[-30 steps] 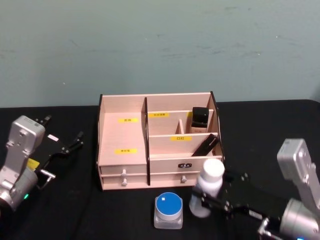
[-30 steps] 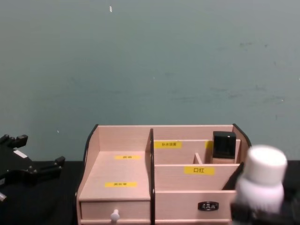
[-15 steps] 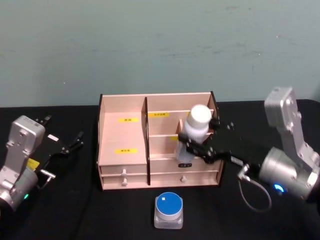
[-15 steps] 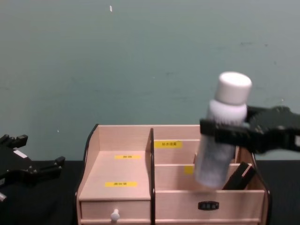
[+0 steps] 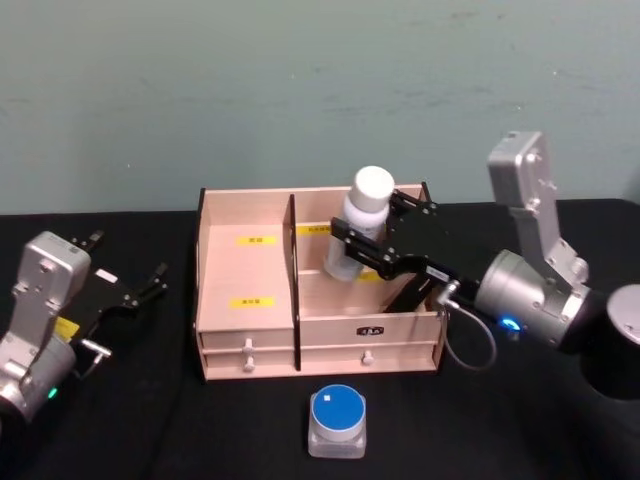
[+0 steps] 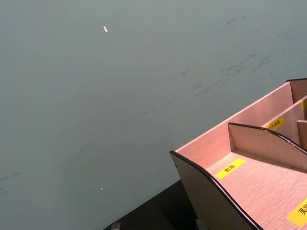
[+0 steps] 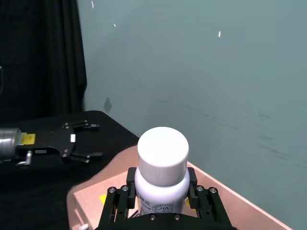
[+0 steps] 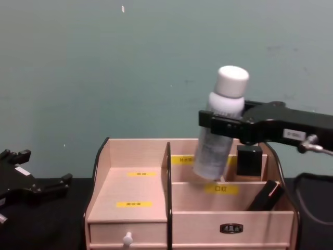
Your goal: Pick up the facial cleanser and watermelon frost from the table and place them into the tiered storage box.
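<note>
Above the tiered storage box [image 5: 245, 270], right hand [image 5: 352, 244] tight around tilted white bottle [image 5: 362, 212]; left hand [image 5: 128, 257] parked, fingers apart

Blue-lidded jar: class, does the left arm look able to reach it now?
Probably yes. The blue-lidded jar stands alone on the black table before the tiered storage box, nothing between it and the open left gripper. The right gripper holds the white bottle over the box, well clear.
</note>
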